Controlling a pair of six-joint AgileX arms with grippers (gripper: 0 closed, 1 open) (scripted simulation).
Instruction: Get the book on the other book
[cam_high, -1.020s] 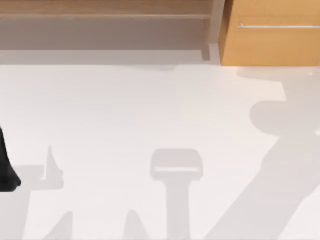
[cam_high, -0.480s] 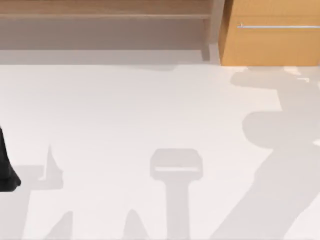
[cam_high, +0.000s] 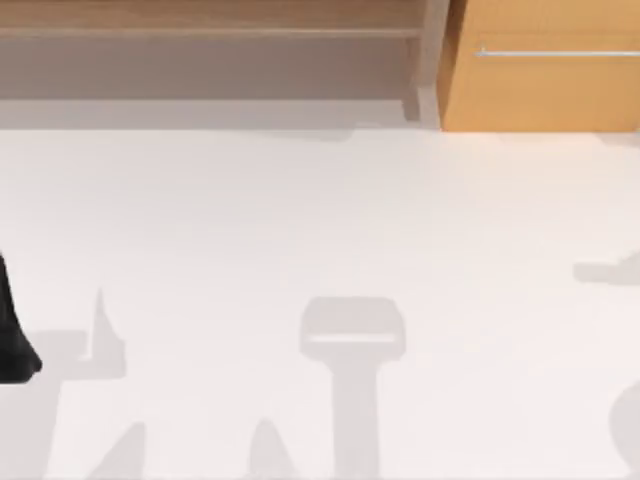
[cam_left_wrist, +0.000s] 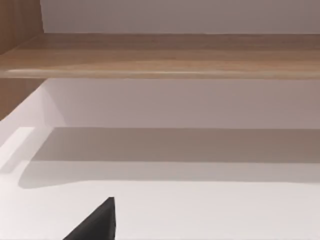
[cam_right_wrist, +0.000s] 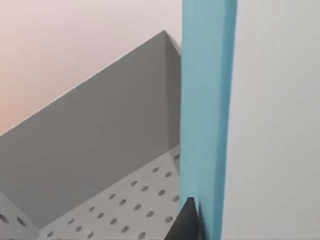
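Book-on-book is the job, and from above we see our white table (cam_high: 300, 220), a wooden shelf unit (cam_high: 200, 30) along its far edge and an orange-brown cabinet (cam_high: 540, 80) at the far right. Our left arm (cam_high: 12, 330) sits parked at the table's left edge; whether its fingers are apart or closed, we cannot tell. In the right wrist view a grey perforated bin (cam_right_wrist: 110, 140) lies behind a light blue book (cam_right_wrist: 206, 110), which stands on end with its long axis running straight away from our right gripper. One dark fingertip (cam_right_wrist: 187, 220) touches the book's near end, so we judge the gripper clenched on it, though its second finger is hidden. Our right arm is clearly the nearer one. We cannot make out the other book.
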